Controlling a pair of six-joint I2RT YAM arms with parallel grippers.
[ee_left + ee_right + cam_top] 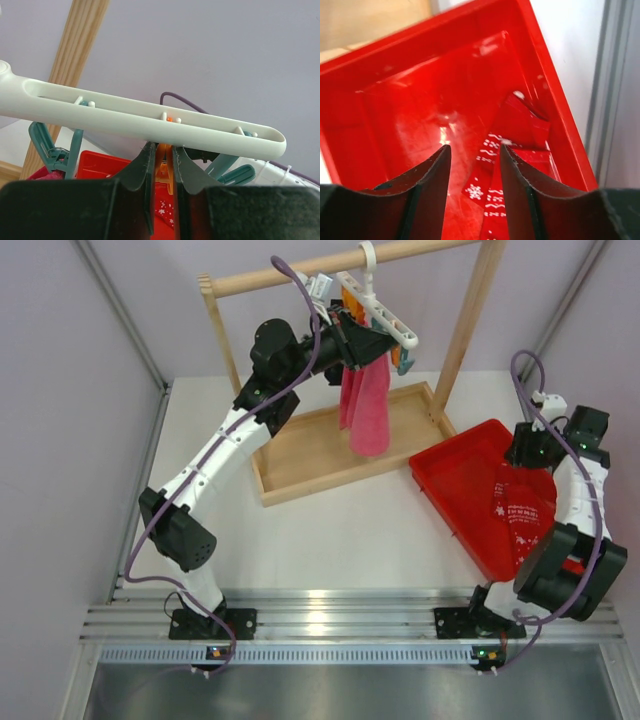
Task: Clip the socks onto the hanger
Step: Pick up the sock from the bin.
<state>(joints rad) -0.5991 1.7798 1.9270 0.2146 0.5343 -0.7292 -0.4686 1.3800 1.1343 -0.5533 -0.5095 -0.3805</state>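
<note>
Red socks lie in the red tray by the tabletop's right edge. They look soft, light and floppy, so pinch one by its open end. Right fingers hang apart above them, holding nothing. Left fingers squeeze an orange clip on the white hanger.

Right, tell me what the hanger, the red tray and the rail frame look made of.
The hanger looks like smooth white moulded plastic, evenly matte. The red tray is probably glossy plastic, given its bright reflections. The rail frame is bare wood, its grain visible.
</note>
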